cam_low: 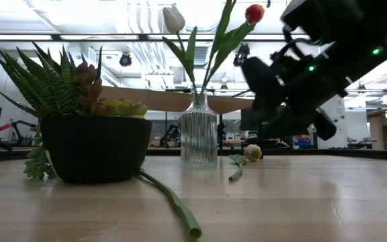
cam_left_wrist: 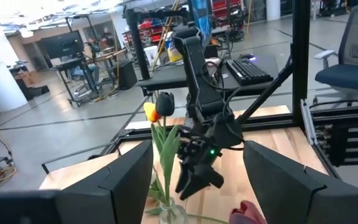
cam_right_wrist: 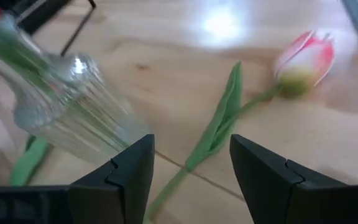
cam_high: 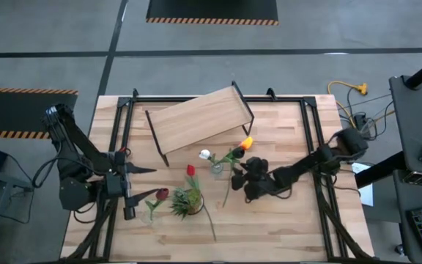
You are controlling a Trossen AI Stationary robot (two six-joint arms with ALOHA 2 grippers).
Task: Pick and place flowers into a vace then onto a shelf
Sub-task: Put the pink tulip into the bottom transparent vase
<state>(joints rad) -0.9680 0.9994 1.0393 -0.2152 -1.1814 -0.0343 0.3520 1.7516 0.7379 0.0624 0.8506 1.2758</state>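
Wood-grain surface (cam_high: pixel 284 220) under both arms, seen from above. Carries the shelf (cam_high: pixel 200 121) at about 12 o'clock from the middle, askew, its black end rails up. Holds nothing on its board.

Just toward 6 o'clock from the shelf stands a ribbed glass vase (cam_high: pixel 216 167), upright, with three of the flowers in it: a white head (cam_high: pixel 205 154) leaning to 10 o'clock and an orange-red and a black head leaning to 2 o'clock. Shows two of the heads high above the vase neck in the low view, white (cam_low: pixel 173 19) and orange-red (cam_low: pixel 254 12).

At 4 o'clock from the vase, close by, hovers the right gripper (cam_high: pixel 244 180), low over the surface. Stands released, fingers apart, grasping nothing. Frames a pink tulip (cam_right_wrist: pixel 303 59) lying flat on the wood, its green stalk running in between the two fingers, apart from both. Shows the same tulip (cam_low: pixel 252 152) in the low view, lying just beside the vase foot.

At 7 o'clock from the vase sits a dark pot with a spiky green plant (cam_high: pixel 187 202). Beside it lies a red flower (cam_high: pixel 190 170), stalk trailing to 5 o'clock past the pot. At 9 o'clock from the pot, a maroon head (cam_high: pixel 162 194).

Over at 9 o'clock waits the left gripper (cam_high: pixel 143 183), spread wide, clasping nothing, pointing toward 3 o'clock
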